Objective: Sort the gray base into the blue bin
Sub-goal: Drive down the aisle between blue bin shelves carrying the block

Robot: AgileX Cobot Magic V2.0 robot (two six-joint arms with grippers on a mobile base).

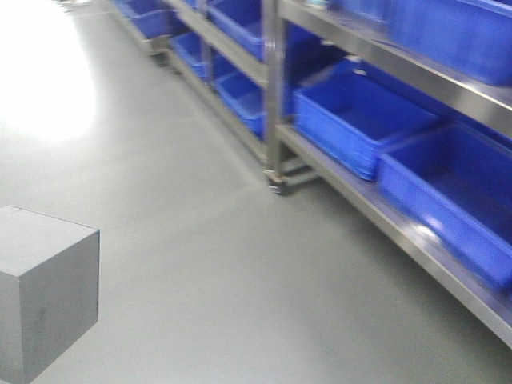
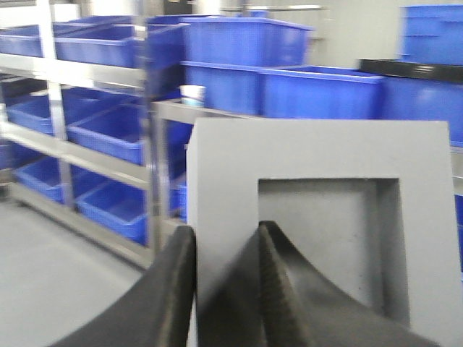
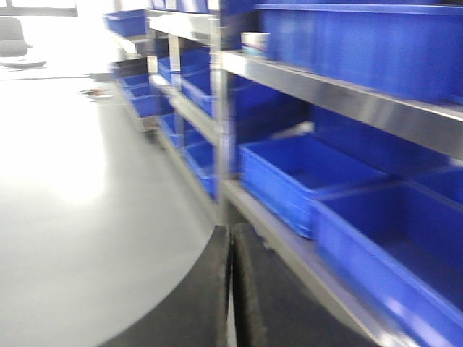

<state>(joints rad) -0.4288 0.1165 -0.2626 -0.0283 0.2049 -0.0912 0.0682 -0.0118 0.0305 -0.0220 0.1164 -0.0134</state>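
Left gripper (image 2: pixel 226 230) first: its two black fingers are clamped on the gray base (image 2: pixel 318 217), one finger (image 2: pixel 173 289) against the outer side, the other (image 2: pixel 278 275) down inside the shallow square recess, with the frame wall pinched between them. The recessed face looks straight at the left wrist camera. In the front view a gray cube sits at the lower left corner, off the floor by the look of it. That is most likely the same block, though its recess doesn't show from there.

Right gripper (image 3: pixel 231 230): fingers pressed together, nothing between them.

The floor (image 1: pixel 200 264) is smooth, pale gray and glossy, with a hard white glare (image 1: pixel 48 80) washing out the far left. Along the right runs a stainless steel rack (image 1: pixel 352 188), and a small caster (image 1: pixel 278 186) shows under one upright. Tier after tier is packed with bright blue tubs; a blue bin (image 1: pixel 364 120) sits open on the low shelf, another just beside it. A small pale cup (image 2: pixel 192 95) stands on a shelf edge. All three views are motion-blurred.
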